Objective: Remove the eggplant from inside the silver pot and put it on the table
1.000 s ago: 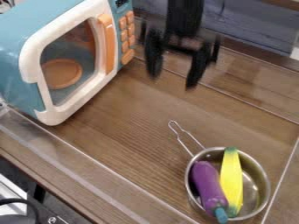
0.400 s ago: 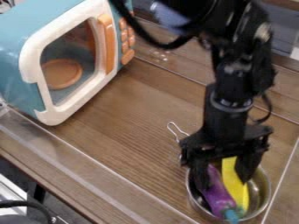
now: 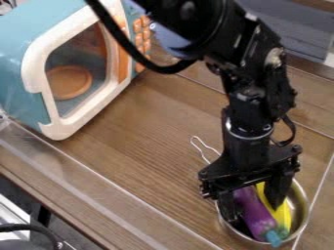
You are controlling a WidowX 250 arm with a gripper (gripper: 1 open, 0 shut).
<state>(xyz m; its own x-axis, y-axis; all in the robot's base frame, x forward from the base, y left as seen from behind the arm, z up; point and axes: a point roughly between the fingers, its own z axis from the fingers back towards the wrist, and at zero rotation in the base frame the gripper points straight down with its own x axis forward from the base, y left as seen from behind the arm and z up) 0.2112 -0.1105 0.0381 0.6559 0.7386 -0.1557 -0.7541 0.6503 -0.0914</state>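
The silver pot (image 3: 303, 203) sits at the near right of the brown wood table (image 3: 144, 137), its wire loop handle (image 3: 198, 146) pointing up-left. Inside it lies the purple eggplant (image 3: 252, 209) with its teal stem cap (image 3: 275, 235) toward the front, beside a yellow corn-like toy (image 3: 278, 202). My black gripper (image 3: 249, 187) reaches straight down into the pot, open, with one finger (image 3: 221, 193) left of the eggplant and the other (image 3: 279, 182) on the corn's side. The fingertips are low at the pot's rim. Nothing is held.
A teal and white toy microwave (image 3: 59, 63) with its orange inside showing stands at the back left. The black arm (image 3: 222, 49) arches over the table's middle. A clear raised rim (image 3: 78, 181) runs along the near-left table edge.
The arm swung from the back of the table over to the pot, then dropped lower so the open fingers now straddle the eggplant inside it.
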